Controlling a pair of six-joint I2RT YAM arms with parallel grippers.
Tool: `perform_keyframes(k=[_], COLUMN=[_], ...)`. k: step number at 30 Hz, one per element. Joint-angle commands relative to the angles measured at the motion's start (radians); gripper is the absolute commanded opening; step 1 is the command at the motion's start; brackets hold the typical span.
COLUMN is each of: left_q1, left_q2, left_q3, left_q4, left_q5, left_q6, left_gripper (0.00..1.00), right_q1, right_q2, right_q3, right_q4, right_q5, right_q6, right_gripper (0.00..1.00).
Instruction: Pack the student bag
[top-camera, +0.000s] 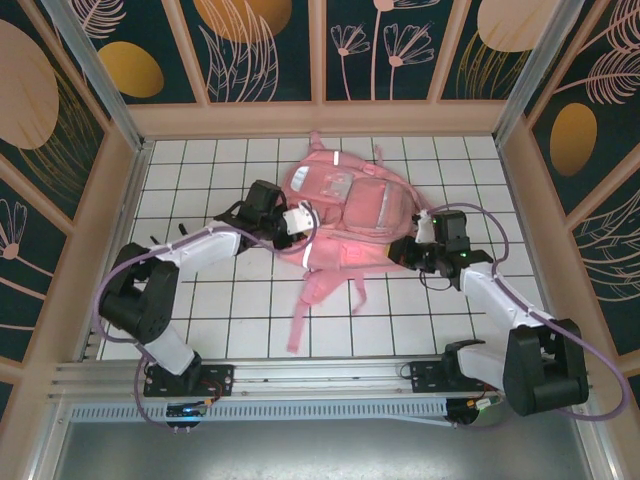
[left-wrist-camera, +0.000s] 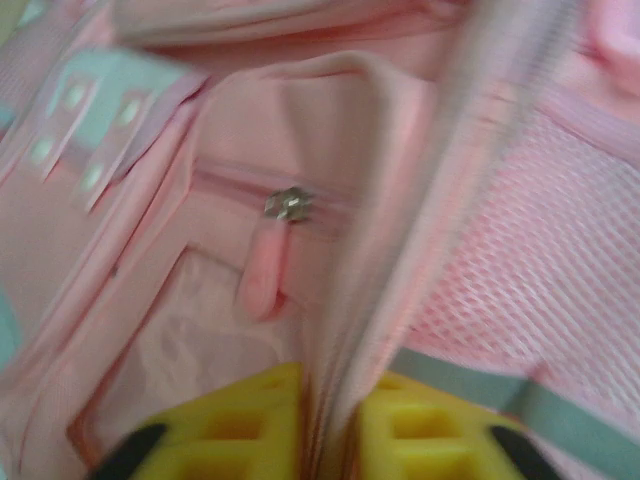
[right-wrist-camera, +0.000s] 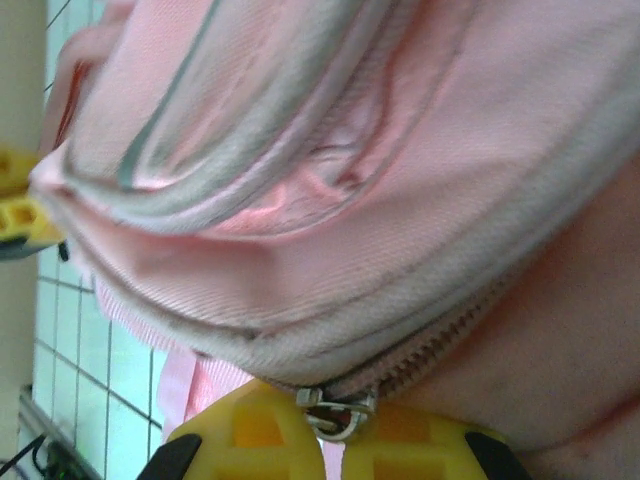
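The student bag (top-camera: 345, 215), a soft pink backpack, lies on the white tiled table (top-camera: 220, 310). My left gripper (top-camera: 298, 222) is at its left side. In the left wrist view the yellow fingers (left-wrist-camera: 240, 425) pinch a fold of the bag's pink edge (left-wrist-camera: 350, 250), beside a small zip slider (left-wrist-camera: 288, 204) with a pink tab and a mesh pocket (left-wrist-camera: 530, 250). My right gripper (top-camera: 428, 243) is at the bag's right side. It (right-wrist-camera: 335, 425) is shut on the pull of the main zip, whose metal slider (right-wrist-camera: 338, 410) sits at the fingertips.
The bag's pink straps (top-camera: 305, 310) trail toward the near edge. Peach-framed dark teal walls (top-camera: 110, 200) enclose the table on three sides, and a metal rail (top-camera: 320, 372) runs along the front between the arm bases. Bare tiles lie to the left and right of the bag.
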Motion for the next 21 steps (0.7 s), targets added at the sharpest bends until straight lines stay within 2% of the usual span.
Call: perform_keyframes(k=[1, 2, 4, 8, 10, 12, 15, 18, 19, 20, 21], left_q1=[0.055, 0.058, 0.067, 0.08, 0.079, 0.079, 0.076, 0.056, 0.045, 0.028, 0.012], left_q2=[0.084, 0.111, 0.154, 0.167, 0.14, 0.094, 0.047, 0.047, 0.047, 0.048, 0.05], left_q3=[0.139, 0.196, 0.299, 0.376, 0.333, 0.255, 0.138, 0.084, 0.086, 0.094, 0.101], left_q4=[0.202, 0.171, 0.066, -0.082, -0.103, -0.112, -0.083, -0.07, -0.075, -0.084, -0.091], left_q5=[-0.279, -0.34, -0.366, -0.192, -0.078, -0.03, 0.055, 0.112, 0.117, 0.108, 0.082], left_q6=[-0.369, -0.51, -0.725, -1.028, -1.135, -1.284, -1.464, -1.588, -1.596, -1.595, -1.592], left_gripper=[0.56, 0.57, 0.59, 0.57, 0.57, 0.57, 0.57, 0.6, 0.63, 0.7, 0.72], right_q1=[0.095, 0.143, 0.228, 0.342, 0.367, 0.378, 0.388, 0.406, 0.412, 0.417, 0.421], right_q2=[0.034, 0.053, 0.096, 0.207, 0.256, 0.303, 0.352, 0.378, 0.38, 0.381, 0.383], right_q3=[0.022, 0.034, 0.056, 0.102, 0.12, 0.134, 0.149, 0.159, 0.16, 0.158, 0.155], right_q4=[0.063, 0.102, 0.192, 0.358, 0.41, 0.456, 0.493, 0.493, 0.497, 0.504, 0.511], right_q5=[-0.094, -0.109, -0.116, -0.068, -0.042, -0.03, -0.049, -0.063, -0.068, -0.077, -0.085], right_q6=[-0.011, 0.0, 0.034, 0.081, 0.094, 0.104, 0.108, 0.097, 0.094, 0.095, 0.096], right_gripper=[0.0, 0.0, 0.0, 0.0, 0.0, 0.0, 0.0, 0.0, 0.0, 0.0, 0.0])
